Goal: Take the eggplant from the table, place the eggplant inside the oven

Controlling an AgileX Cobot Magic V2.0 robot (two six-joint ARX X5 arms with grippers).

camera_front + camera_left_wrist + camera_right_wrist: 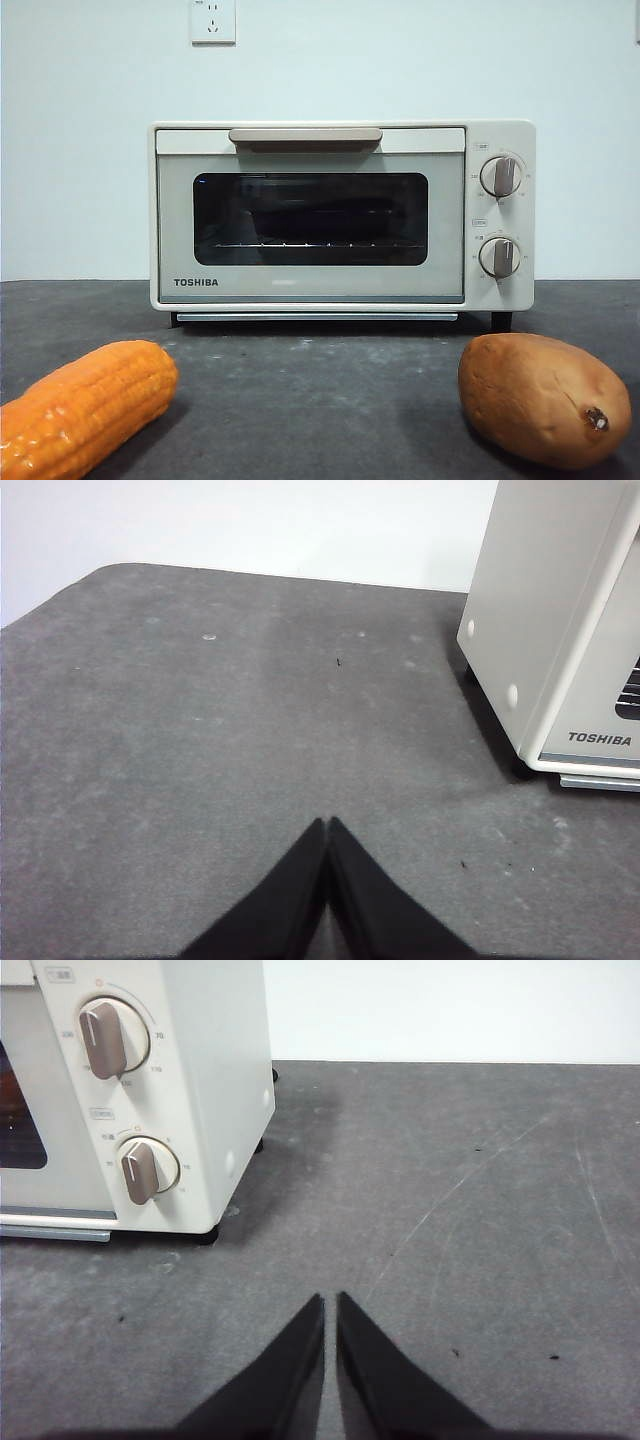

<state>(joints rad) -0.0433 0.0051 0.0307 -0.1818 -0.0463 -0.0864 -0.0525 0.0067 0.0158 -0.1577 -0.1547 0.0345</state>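
Two claws, left (328, 825) and right (331, 1300), pinched closed on nothing, parked over bare table (200, 740) flanking shut oven (340, 215); no eggplant visible.

I got soft, even light, sharp focus; the oven (340, 215) dropped a faint shadow on the table (320, 390), its glass door (310, 218) glinting weakly.

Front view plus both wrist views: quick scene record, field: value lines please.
oven: door shut, centred at the back of the table
eggplant: not visible on the table; dark shape behind the glass, cannot identify
corn cob: lying on the table, front left
sweet potato: lying on the table, front right
left pincer: shut, holding nothing, above bare table beside the oven
right pincer: nearly shut, holding nothing, near the knobs
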